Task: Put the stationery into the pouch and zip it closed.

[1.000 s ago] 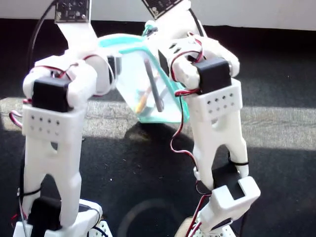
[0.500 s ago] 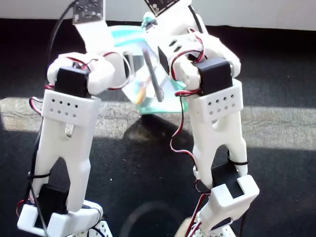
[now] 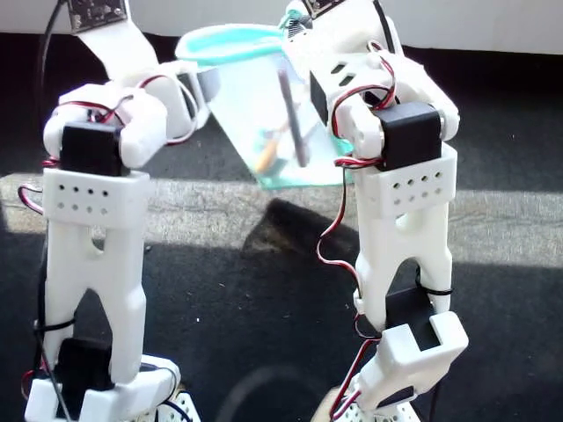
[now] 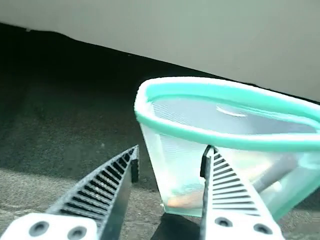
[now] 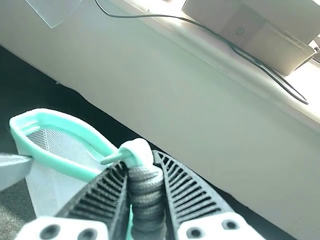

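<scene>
A clear pouch (image 3: 259, 114) with a teal zipper rim (image 3: 229, 41) hangs in the air between the two arms, its mouth wide open. A dark pen (image 3: 295, 123) and an orange item (image 3: 268, 151) lie inside. My right gripper (image 5: 140, 162) is shut on the grey ribbed zipper pull (image 5: 145, 192) at the pouch's (image 5: 47, 155) right end, up at the back (image 3: 297, 19). My left gripper (image 4: 171, 150) is open at the other end of the pouch (image 4: 225, 117); its fingers (image 4: 217, 185) straddle that corner. I cannot tell whether they touch it.
The table is a black mat (image 3: 264, 308) crossed by a sunlit strip (image 3: 493, 224). The pouch's shadow (image 3: 281, 233) falls on it below. A pale wall (image 5: 200, 100) runs along the back, with a cable (image 5: 240, 45) and a box (image 5: 260, 25) on a ledge.
The right arm has lifted the pouch and carried it a little to the right. The left arm swung in toward the pouch, then drew back to the left.
</scene>
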Motion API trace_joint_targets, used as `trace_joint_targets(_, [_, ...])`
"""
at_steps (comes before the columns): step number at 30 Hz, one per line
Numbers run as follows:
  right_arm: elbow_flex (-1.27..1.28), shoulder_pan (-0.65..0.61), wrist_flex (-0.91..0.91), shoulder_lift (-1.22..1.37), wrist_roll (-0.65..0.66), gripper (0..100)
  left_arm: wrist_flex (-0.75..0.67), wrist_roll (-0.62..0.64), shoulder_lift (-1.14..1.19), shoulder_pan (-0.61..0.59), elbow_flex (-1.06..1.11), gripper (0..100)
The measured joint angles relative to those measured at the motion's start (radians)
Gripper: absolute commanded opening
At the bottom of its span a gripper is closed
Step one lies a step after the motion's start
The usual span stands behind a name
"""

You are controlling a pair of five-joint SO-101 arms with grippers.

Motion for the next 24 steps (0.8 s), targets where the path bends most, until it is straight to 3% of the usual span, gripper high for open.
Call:
trace_joint_targets(15, [0.0,-0.002,0.0,0.0,0.081,0.5,0.0,0.002,-0.054,0.052,0.0,22])
trace_joint_targets(24, [0.0,0.0,0.0,0.0,0.126,0.5,0.0,0.002,-0.064,0.163,-0.002,22])
